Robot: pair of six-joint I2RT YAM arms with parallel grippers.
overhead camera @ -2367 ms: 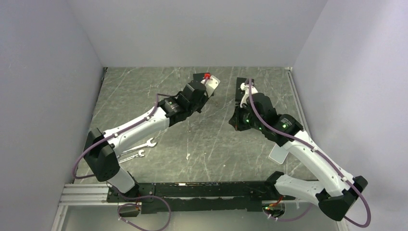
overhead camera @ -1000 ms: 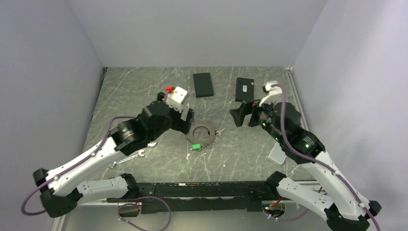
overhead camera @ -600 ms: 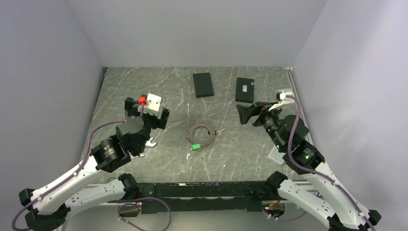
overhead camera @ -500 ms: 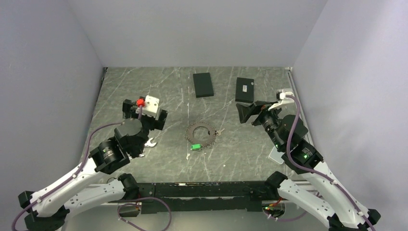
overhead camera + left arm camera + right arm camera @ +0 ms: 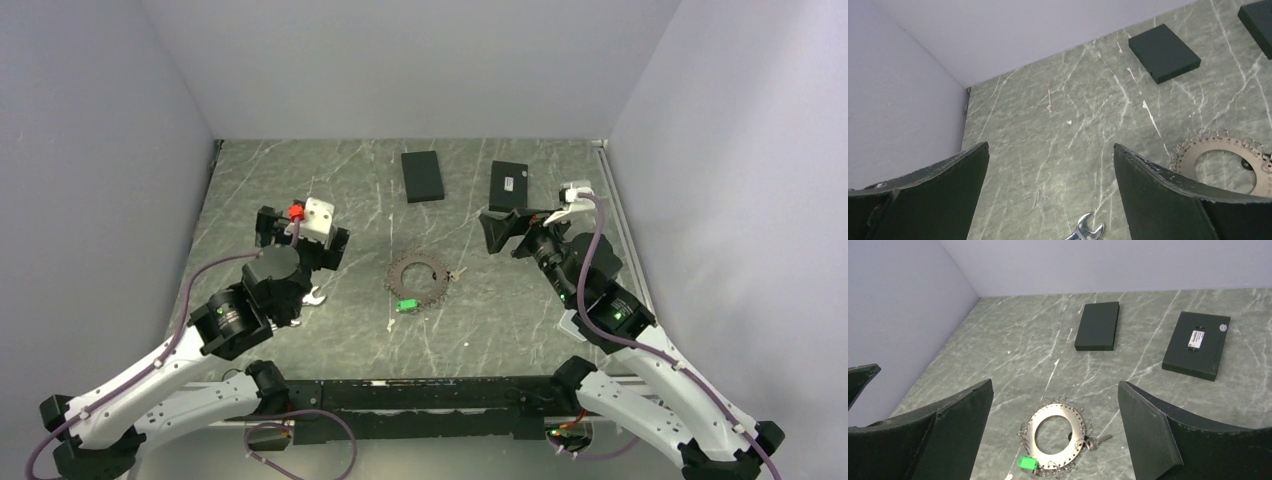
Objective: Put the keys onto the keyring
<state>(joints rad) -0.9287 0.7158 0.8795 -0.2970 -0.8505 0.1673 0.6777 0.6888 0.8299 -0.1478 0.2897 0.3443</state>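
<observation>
Lying flat on the table [image 5: 300, 180], the keyring [image 5: 417, 278] is sitting in the middle of the top view, between the two arms. The left gripper [image 5: 302, 238] is hanging to its left and the right gripper [image 5: 508, 230] to its upper right. Both are spreading their fingers wide and holding nothing. A small key [image 5: 1099, 440] and a green tag [image 5: 1026, 462] are touching the ring's edge. They are looking hooked on, but I am only guessing. A black-headed key is showing beside the small one, but I cannot tell how much is left. Tiny wire loops are running round the edge, too small to count. A wrench [image 5: 310, 297] is peeking out, partly hidden under the left arm.
</observation>
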